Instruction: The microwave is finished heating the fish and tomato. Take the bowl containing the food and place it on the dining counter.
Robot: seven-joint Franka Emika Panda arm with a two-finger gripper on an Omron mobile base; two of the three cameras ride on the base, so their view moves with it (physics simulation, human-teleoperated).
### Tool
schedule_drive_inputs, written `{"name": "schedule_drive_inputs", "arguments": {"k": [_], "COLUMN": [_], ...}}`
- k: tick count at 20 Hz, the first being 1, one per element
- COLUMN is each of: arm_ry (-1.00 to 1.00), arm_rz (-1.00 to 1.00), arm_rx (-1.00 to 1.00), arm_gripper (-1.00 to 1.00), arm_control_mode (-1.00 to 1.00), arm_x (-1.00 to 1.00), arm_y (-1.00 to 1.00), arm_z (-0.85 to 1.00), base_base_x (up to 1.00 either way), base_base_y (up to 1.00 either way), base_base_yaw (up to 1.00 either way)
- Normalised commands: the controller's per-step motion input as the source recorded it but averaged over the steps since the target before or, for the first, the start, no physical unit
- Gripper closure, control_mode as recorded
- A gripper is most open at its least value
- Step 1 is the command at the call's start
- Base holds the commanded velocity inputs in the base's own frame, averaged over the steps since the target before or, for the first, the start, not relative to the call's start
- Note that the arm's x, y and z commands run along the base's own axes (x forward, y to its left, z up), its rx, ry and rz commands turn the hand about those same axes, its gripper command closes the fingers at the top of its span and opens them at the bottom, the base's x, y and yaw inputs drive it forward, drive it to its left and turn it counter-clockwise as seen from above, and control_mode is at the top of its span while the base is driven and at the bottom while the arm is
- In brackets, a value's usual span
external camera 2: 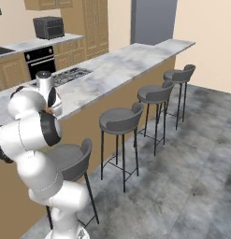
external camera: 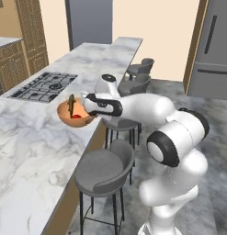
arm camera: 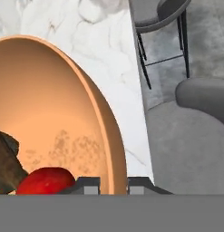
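Now: bowl gripped over the counter.
Arm reaches sideways; gripper (arm camera: 113, 185) clamps the rim of the bowl (external camera: 69, 114) holding tomato (arm camera: 45, 180) and fish (external camera: 71, 103) above the counter (external camera: 32, 137).

No readable text, label or number appears anywhere.

Even, bright rendered light, soft shadows under stools (external camera 2: 120, 122), faint sheen on arm (external camera: 147, 108), low-resolution softness, no glare
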Motion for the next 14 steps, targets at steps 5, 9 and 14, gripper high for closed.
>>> {"name": "schedule_drive_inputs", "arguments": {"k": [5,9,14], "arm_ry": [0.00,0.00,-0.07], "arm_rz": [-0.07,-0.05,0.00], "arm_rx": [-0.02,0.00,0.09], "arm_gripper": [1.00,-1.00,-1.00], "arm_control_mode": [-1.00,-1.00,-1.00], "arm_x": [0.55,0.20,-0.45], "arm_y": [0.29,0.09,-0.23], "arm_z": [-0.55,-0.04,0.73], "base_base_x": [0.00,0.00,0.00], "base_base_y": [0.00,0.00,0.00], "base_base_yaw": [0.00,0.00,0.00]}}
